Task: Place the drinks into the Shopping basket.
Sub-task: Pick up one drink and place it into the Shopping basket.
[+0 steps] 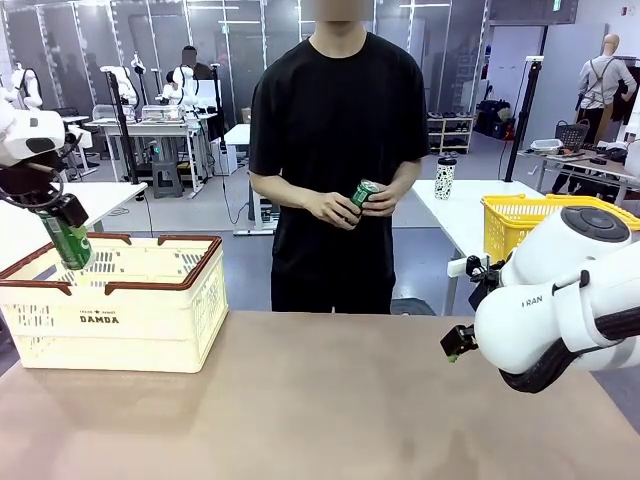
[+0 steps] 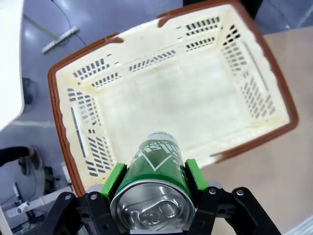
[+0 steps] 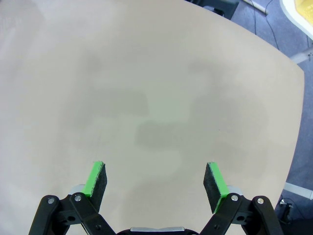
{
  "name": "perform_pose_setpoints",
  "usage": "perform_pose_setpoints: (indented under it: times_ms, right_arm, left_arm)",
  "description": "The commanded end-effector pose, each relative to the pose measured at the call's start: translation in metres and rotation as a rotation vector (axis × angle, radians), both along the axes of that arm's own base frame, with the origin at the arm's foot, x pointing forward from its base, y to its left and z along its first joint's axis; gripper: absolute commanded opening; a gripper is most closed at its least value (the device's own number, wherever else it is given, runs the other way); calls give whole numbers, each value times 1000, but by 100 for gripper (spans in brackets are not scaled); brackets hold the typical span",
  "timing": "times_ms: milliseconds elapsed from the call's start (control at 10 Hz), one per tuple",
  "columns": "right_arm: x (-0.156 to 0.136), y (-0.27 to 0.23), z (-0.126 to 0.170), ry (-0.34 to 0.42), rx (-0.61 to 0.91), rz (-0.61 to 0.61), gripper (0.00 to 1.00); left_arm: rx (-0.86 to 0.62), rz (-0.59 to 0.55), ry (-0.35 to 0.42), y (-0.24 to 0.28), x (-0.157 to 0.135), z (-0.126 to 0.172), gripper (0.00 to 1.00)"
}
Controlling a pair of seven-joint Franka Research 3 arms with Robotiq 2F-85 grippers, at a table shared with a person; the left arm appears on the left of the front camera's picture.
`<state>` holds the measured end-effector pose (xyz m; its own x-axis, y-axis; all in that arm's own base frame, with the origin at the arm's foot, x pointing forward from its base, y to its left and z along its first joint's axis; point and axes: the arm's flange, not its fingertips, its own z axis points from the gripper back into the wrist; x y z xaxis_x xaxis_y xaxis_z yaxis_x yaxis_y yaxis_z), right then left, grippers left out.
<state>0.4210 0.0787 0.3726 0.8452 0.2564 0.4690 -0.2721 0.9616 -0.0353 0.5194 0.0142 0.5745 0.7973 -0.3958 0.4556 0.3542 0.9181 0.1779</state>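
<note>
Can, green point(image 2: 155, 164), clamped in my left jaws, hanging above the Shopping basket point(image 2: 62, 128), over its inside near one end. Right jaws spread wide, holding nothing, over bare worktop point(image 3: 146, 73). Person's hands point(image 1: 345, 205) hold a second green can point(image 1: 364, 193).

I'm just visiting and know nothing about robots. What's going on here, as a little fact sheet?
left arm's fingers: shut on a green can, held above the basket
basket: cream lattice, brown rim, on the table's left end
right arm's fingers: open, holding nothing, over bare table
person's hands: holding a second green can at the far side
</note>
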Motion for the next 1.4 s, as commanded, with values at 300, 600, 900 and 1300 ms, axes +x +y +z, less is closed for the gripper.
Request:
perform_pose_setpoints:
  times_ms: [300, 600, 900, 1300]
  right_arm:
    - [0, -1, 0, -1, 0, 4, 100]
    - [0, -1, 0, -1, 0, 4, 100]
    - [0, -1, 0, -1, 0, 4, 100]
    - [0, -1, 0, -1, 0, 4, 100]
  left_arm:
    - [-118, 46, 52, 28, 60, -16, 60]
    - [-102, 100, 97, 39, 81, -36, 60]
    - [-146, 104, 122, 43, 96, -60, 60]
    - [-133, 132, 158, 45, 106, -91, 60]
